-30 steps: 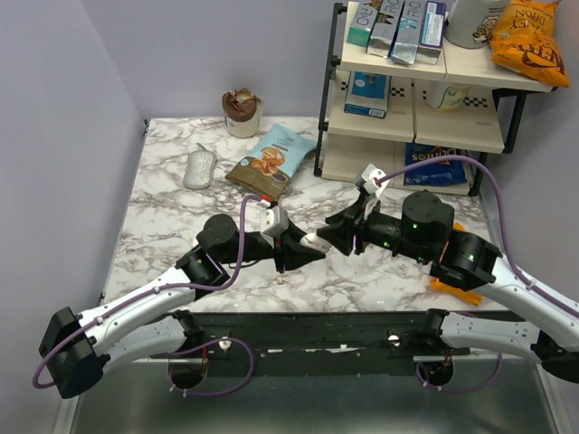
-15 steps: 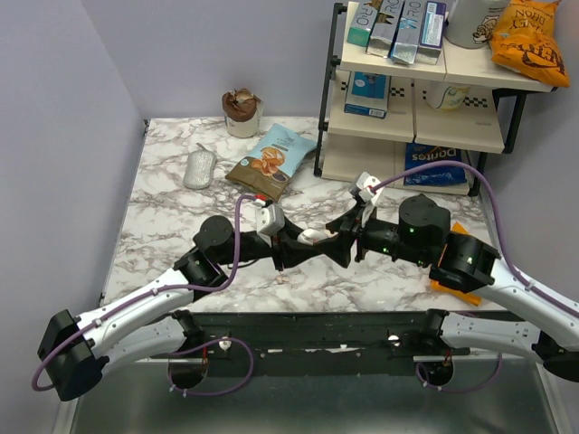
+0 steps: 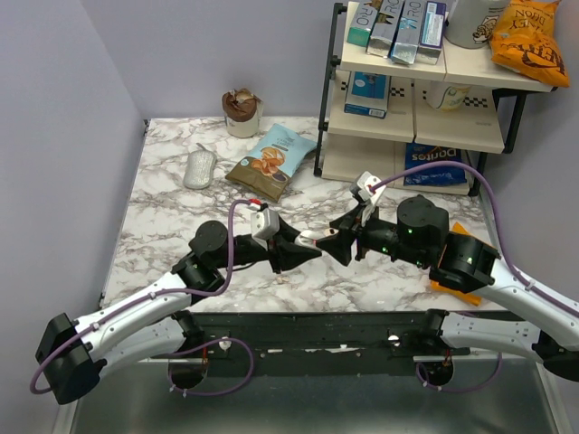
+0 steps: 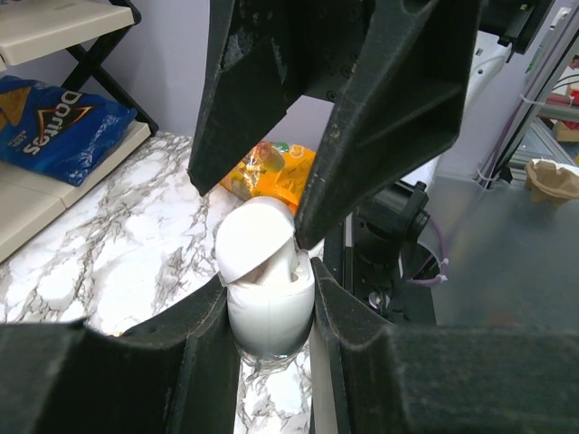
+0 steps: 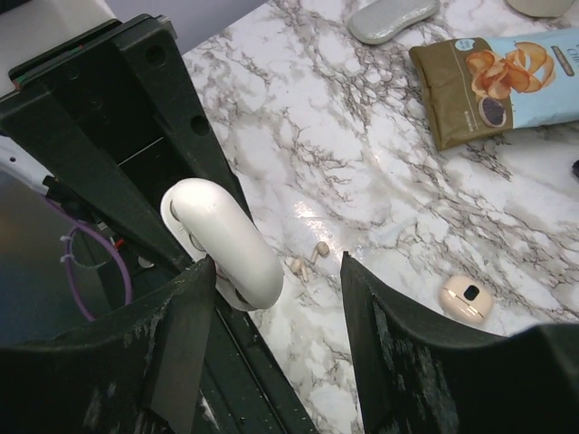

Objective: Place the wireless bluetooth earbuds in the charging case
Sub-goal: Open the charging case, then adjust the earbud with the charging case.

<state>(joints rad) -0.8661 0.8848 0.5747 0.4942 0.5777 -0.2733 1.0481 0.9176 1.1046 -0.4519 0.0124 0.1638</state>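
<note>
The left arm [image 3: 154, 303] reaches from the near left corner toward the middle of the marble surface [image 5: 380, 154], forearm low and wrist pointing right. The right arm [image 3: 493, 271] comes in from the near right, elbow bent, wrist pointing left, so the two tools meet tip to tip above the middle of the surface.

The left tool [image 4: 269, 287] is pressed together on the charging case [image 4: 269, 316], pinching its lower half between both black fingers. The right tool [image 5: 276, 271] stands spread, gripping nothing; one finger lies against the edge of the lid [image 4: 251, 240].

The case is held off the surface between the tools. Its long axis runs along the left tool's line, jutting out of the tips toward the right tool. The lid is hinged up and tilted to one side, showing a shadowed recess in the base.

The case is smooth glossy white plastic, a rounded pebble. A pale rounded piece with a dark mark lies on the surface below, well apart from the case. A smaller whitish piece [image 5: 308, 260] lies nearer the case; it is too small to make out. Farther off lie a crinkled snack bag [image 5: 488, 81] and a grey oval object [image 5: 391, 16]
</note>
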